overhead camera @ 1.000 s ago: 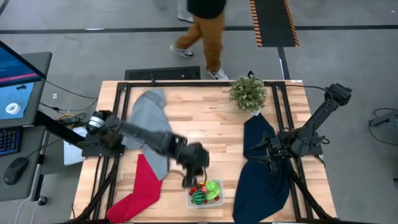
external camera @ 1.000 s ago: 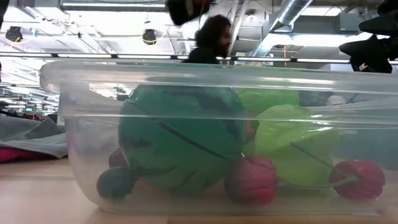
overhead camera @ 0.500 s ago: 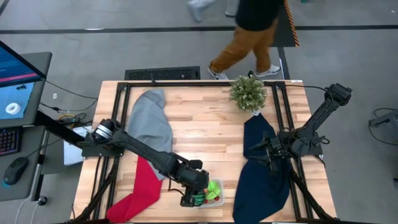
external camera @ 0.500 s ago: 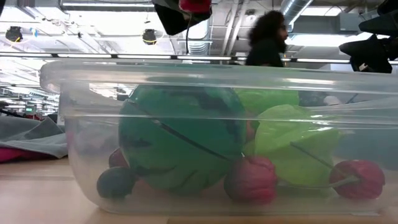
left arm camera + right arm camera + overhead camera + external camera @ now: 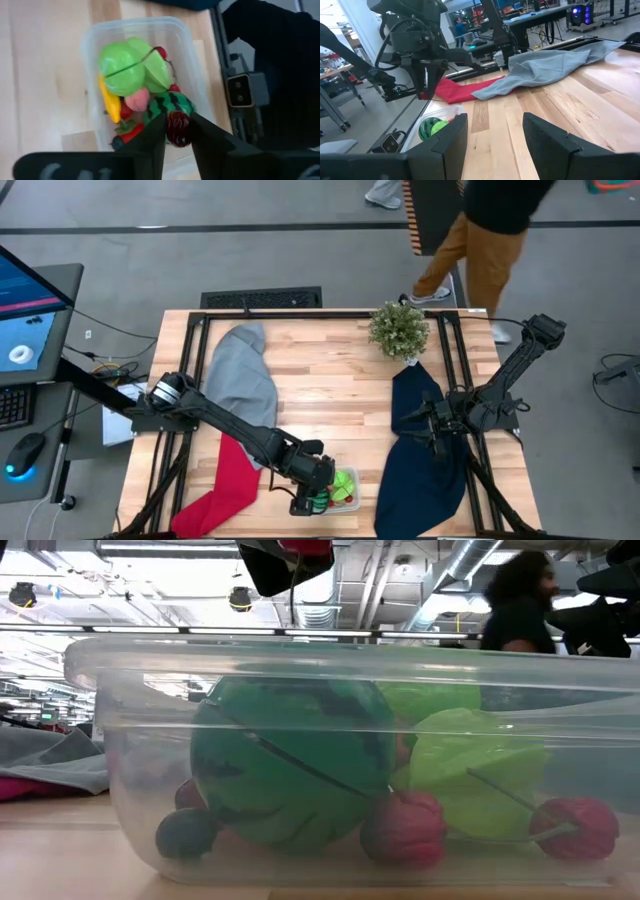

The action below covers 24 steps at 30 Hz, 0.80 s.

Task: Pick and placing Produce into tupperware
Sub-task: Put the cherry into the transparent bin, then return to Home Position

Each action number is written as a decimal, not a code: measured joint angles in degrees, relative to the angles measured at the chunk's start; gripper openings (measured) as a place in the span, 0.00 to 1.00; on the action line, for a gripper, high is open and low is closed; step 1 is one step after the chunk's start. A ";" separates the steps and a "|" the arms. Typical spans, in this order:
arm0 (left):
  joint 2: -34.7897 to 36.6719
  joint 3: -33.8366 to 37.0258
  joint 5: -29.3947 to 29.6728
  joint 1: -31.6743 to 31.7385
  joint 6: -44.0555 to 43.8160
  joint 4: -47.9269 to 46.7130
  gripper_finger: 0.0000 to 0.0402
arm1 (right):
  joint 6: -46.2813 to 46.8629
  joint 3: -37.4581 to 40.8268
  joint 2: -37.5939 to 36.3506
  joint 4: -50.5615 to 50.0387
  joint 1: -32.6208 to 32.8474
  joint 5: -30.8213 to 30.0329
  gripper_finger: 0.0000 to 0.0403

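While the left gripper (image 5: 177, 131) pinches a small dark red fruit (image 5: 177, 129) between barely parted fingers, the nearly full tupperware (image 5: 95, 50) directly beneath awaits this seemingly last piece.

Grey floor (image 5: 150, 260) around a light wood table (image 5: 320, 370), monitor (image 5: 25, 310) on a desk at one side. Exposed ducts (image 5: 450, 565) and ceiling lights (image 5: 240, 598) overhead; a person (image 5: 490, 230) walks past the far edge

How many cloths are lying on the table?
3: a grey cloth at the far left, a red cloth at the near left, and a navy cloth on the right.
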State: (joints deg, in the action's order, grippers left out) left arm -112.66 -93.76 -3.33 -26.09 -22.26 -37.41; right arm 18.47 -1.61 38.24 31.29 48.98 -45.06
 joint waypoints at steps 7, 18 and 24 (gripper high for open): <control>0.00 0.02 -0.51 -0.39 -0.08 0.07 0.36 | 0.20 0.00 0.01 0.01 0.00 0.00 0.53; 0.09 0.07 10.09 -0.48 4.01 3.08 0.49 | -0.31 0.00 0.00 -0.21 -0.01 0.00 0.53; 0.70 0.07 23.18 -1.73 10.60 7.32 0.49 | -0.74 0.00 0.02 0.01 -0.01 0.01 0.53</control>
State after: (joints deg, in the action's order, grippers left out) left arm -111.96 -93.69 19.85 -27.82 -11.66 -30.09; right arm 17.73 -1.61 38.26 31.30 48.97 -45.05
